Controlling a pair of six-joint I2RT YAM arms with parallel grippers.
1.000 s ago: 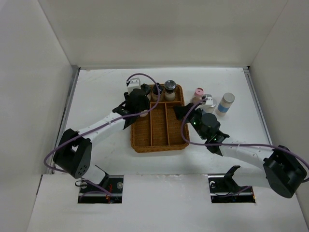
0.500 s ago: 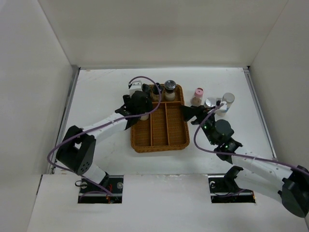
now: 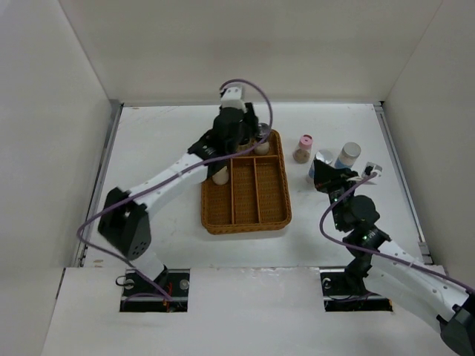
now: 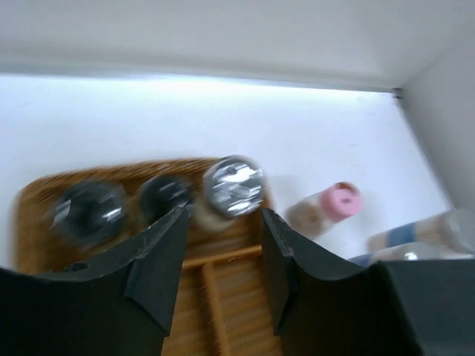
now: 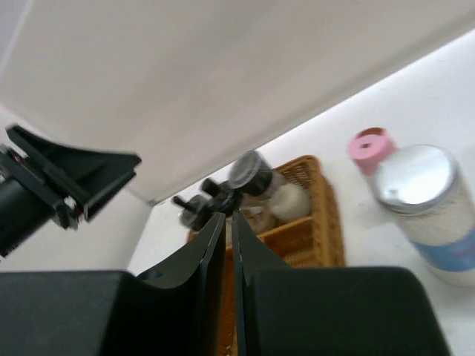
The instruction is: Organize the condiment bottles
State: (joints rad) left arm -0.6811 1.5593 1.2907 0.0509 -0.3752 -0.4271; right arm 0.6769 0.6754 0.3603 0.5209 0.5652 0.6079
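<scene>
Saw left gripper [image 4: 220, 222] partly open, gripping nothing, above the far end of the wicker tray [image 3: 252, 211]. Logged tray mid-table [image 3: 159, 141], a bit nearer the far edge. Counted three bottles in a row along the tray's far end, blurred in the left wrist view: dark-capped bottle [image 4: 89, 209] toward the left edge, second dark-capped bottle [image 4: 165, 196] beside it, grey-capped bottle [image 4: 232, 185] on the right, in line with the gap between the fingers. Spotted cream bottle [image 3: 220, 176] in the tray's left compartment, partly hidden by the left arm; couldn't tell if upright. Found pink-capped bottle [image 3: 303, 147] upright on the table between tray and right edge. Noted silver-capped bottle [image 3: 347, 154] nearer the right edge, second silver-capped bottle [image 3: 321, 156] just beside it. Saw right gripper [image 5: 228, 222] pinched to a sliver, empty, just near-side of that second one.
</scene>
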